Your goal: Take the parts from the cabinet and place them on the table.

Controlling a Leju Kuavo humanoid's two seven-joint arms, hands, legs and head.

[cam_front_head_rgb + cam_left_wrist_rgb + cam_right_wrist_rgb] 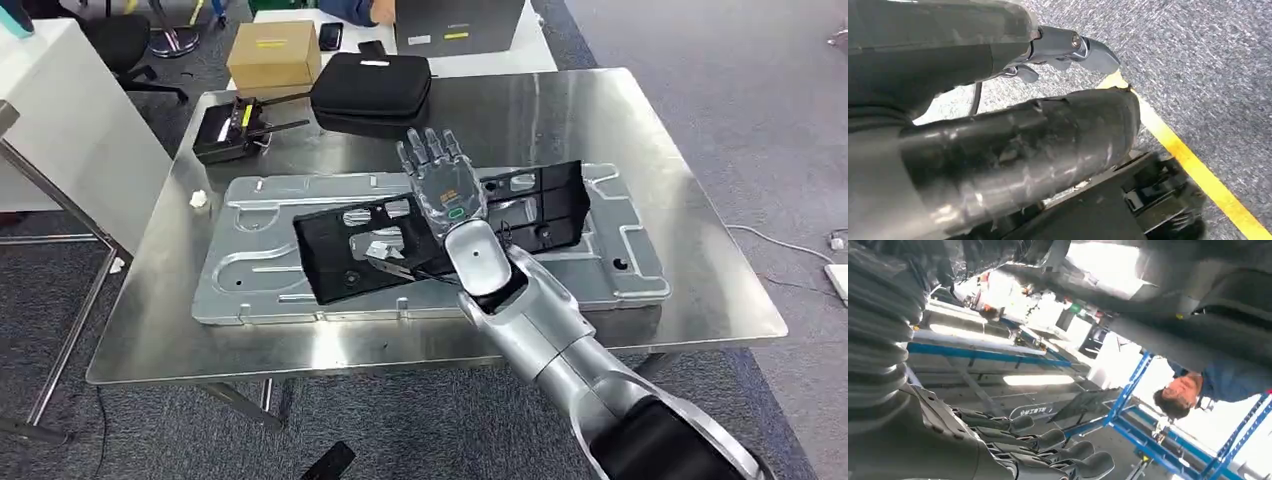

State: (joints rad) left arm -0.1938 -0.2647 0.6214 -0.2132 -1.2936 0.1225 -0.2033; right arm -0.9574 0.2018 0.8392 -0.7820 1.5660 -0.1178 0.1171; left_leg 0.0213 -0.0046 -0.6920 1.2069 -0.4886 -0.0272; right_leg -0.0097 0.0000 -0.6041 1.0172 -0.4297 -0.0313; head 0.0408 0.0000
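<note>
A steel table (pixel 690 290) with a bare, reflective top carries everything; wide strips of open metal run along its right side and its near edge, and grey carpet (pixel 760 120) lies beyond the right and far edges. On the table's middle lies a large silver stamped panel (pixel 250 250), its long near edge parallel to the table's near edge and set well back from it. Across the panel, slanting from near left to far right, lies a black plastic part (pixel 545 205), its left end just inside the panel's near edge and its right end near the panel's far side. The right arm (pixel 560 350) reaches in from the near right corner and the right hand (pixel 445 180) lies flat, palm down, fingers straight and slightly spread, over the middle of the black part, gripping nothing. At the far edge sit a black zip case (pixel 370 85), a black controller (pixel 235 130) near the far left corner, and a cardboard box (pixel 272 52) behind them on a white surface. The left hand (pixel 1068 50) hangs over carpet crossed by a yellow floor line (pixel 1198 170); whether its fingers are apart or closed cannot be told.
</note>
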